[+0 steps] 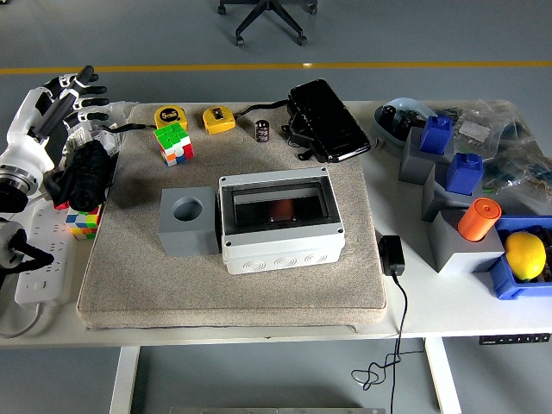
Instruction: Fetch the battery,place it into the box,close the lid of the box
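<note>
The left hand (67,97) is raised at the far left edge of the tabletop (448,302), fingers spread and holding nothing. The battery (262,130) stands upright on the mat (129,276), beyond the box (280,217), whose clear lid lies shut. A grey block (187,222) touches the box's left side.

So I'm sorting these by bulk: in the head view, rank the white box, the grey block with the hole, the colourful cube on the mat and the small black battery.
1. white box
2. grey block
3. colourful cube
4. battery
</note>
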Robot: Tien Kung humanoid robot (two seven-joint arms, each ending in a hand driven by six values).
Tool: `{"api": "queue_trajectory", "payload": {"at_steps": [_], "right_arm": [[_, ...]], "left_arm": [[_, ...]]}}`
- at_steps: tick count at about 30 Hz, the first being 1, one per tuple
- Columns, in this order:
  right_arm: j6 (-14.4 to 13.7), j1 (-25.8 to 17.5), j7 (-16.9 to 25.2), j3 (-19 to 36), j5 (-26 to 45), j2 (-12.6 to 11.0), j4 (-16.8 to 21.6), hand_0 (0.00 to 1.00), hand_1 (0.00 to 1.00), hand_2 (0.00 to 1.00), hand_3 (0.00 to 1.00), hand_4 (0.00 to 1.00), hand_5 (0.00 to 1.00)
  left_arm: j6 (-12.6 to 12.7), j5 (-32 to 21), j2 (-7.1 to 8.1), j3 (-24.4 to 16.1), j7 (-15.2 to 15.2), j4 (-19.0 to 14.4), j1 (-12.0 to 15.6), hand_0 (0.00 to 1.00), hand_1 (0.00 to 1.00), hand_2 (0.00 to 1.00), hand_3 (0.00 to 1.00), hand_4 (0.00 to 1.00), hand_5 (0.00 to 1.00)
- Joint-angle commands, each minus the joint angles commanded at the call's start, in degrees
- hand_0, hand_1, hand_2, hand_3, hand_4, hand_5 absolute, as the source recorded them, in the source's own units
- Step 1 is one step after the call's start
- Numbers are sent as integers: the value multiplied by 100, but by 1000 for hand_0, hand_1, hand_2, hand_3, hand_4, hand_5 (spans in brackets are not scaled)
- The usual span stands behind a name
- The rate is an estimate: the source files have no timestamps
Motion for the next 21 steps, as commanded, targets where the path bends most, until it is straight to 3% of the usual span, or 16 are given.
{"api": "queue_trajectory", "payload": {"at_steps": [21], "right_arm": [[11, -71, -23, -208, 317, 90, -88, 729, 698, 694, 696, 998, 590]], "left_arm": [[-138, 98, 21, -19, 195, -109, 239, 403, 534, 559, 564, 944, 582]]}}
